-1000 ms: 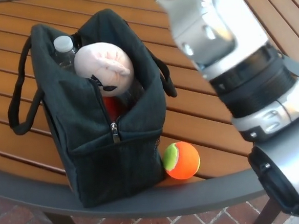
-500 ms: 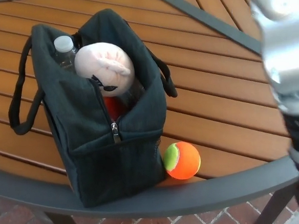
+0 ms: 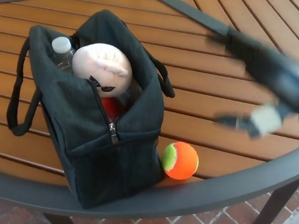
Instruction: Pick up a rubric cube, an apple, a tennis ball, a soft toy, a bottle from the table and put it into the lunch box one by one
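A black lunch bag stands open near the table's front edge. Inside it a clear bottle with a white cap sticks up at the back left. A pale soft toy lies on top, and a red apple shows under it. An orange and green tennis ball rests on the table against the bag's right side. My right hand hangs blurred over the table, to the right of and above the ball. It is open, holds nothing and touches nothing. No rubric cube shows.
The wooden slat table has a curved grey metal rim close to the ball and bag. A grey crossbar runs diagonally at the back. Brick floor lies below the edge. The bag's handles droop to both sides.
My right arm, which filled the right side close to the camera, has swung down. The black hand now shows over the table right of the ball. Bag and ball are unmoved.
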